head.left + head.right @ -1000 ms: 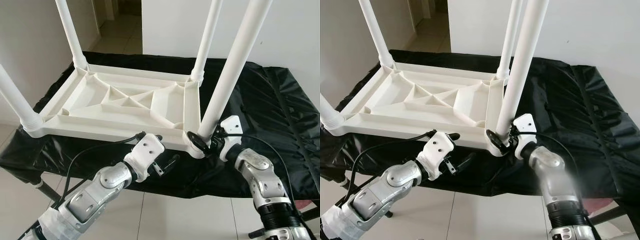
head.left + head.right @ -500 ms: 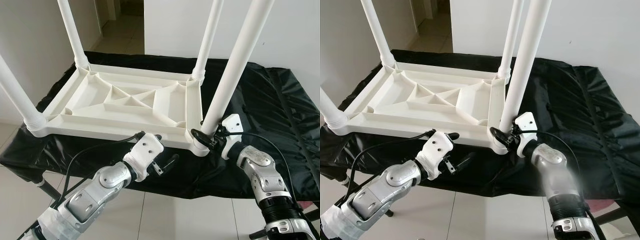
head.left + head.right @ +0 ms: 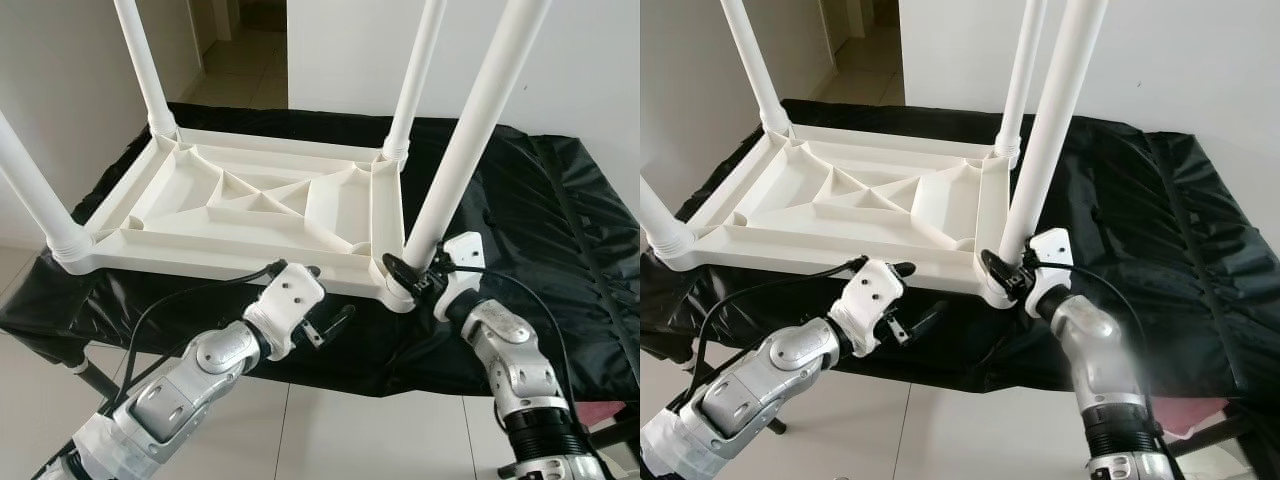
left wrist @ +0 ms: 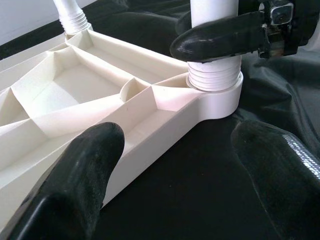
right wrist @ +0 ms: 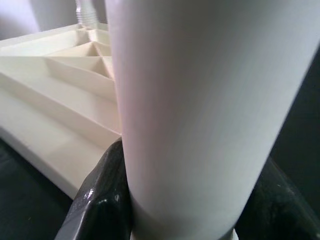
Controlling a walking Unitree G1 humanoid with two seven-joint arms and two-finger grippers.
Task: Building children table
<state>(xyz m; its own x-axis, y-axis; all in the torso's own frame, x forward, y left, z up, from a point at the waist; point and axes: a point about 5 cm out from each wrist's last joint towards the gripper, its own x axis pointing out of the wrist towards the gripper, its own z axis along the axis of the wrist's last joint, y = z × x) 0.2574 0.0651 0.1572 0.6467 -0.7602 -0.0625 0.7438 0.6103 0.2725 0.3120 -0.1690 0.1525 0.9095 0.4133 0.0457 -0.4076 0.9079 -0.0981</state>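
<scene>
While the right gripper (image 3: 405, 277) jaws stay clamped on the table leg (image 3: 468, 130), left gripper (image 3: 322, 322) jaws still hang open, basically unchanged

Low support draped in a crinkled, glossy black plastic sheet (image 3: 520, 200); folds run along the right side, and the front edge hangs down over pale floor tiles (image 3: 330, 430). Lying directly on the sheet: an upturned white plastic children's table top (image 3: 250, 210), ribbed underside up, four white tubular legs (image 3: 470, 130) standing at its corners.

Silver arms, white wrists, black cables
</scene>
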